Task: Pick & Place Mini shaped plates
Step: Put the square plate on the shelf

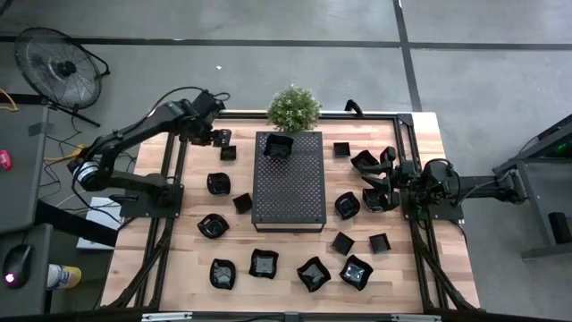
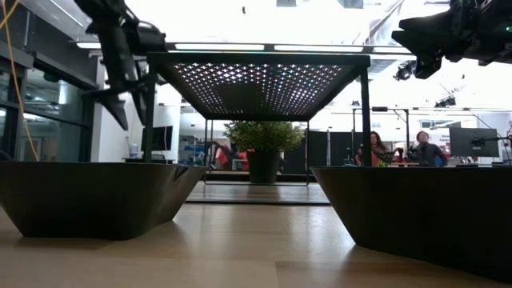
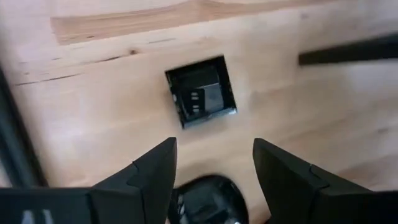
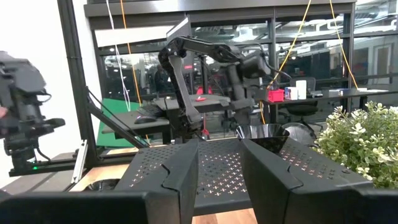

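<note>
The plates (image 1: pixel 264 263) lie spread over the wooden table (image 1: pixel 179 268), most around the tray (image 1: pixel 288 188), and one dish (image 1: pixel 279 146) already sits on the tray's far end. The left hand (image 1: pixel 214 136) hangs open and empty; a square plate (image 3: pixel 200 91) lies just ahead of its fingers (image 3: pixel 155 171) and a round one (image 3: pixel 205 199) right below them. I judge a pick comes next: lower, then close on one rim. The right hand (image 1: pixel 386 183) waits among plates, part open and empty. Beyond are a plant (image 1: pixel 293 107), a fan (image 1: pixel 61 67) and seated people (image 2: pixel 424 150).
</note>
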Controlling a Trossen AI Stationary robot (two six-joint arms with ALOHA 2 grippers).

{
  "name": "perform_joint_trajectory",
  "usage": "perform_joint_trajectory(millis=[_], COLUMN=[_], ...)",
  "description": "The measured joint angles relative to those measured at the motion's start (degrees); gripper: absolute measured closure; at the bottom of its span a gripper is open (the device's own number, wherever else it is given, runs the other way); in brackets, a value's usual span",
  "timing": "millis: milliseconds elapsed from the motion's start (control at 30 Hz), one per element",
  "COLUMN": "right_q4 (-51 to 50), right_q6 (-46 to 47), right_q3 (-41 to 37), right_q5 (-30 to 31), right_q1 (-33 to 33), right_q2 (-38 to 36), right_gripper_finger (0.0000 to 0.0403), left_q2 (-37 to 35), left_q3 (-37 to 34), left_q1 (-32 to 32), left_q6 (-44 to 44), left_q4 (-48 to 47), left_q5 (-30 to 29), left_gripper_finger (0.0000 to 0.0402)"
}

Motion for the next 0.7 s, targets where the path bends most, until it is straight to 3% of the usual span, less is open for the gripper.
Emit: perform_joint_trajectory(millis=[233,700], right_q4=[0.0,0.0], right_q6=[0.0,0.0], right_q3=[0.0,0.0], right_q5=[0.0,0.0], right_q1=[0.0,0.0], right_q2=[0.0,0.0], right_gripper_finger=[0.0288,0.0288], left_q2=[5.3,16.7], left_q3=[-4.3,-4.8], left_q1=[5.4,5.3], left_q6=[-0.1,-0.4], left_q4=[4.9,11.4], left_q5=[1.6,2.2], left_gripper_finger=[0.0192,0.0192])
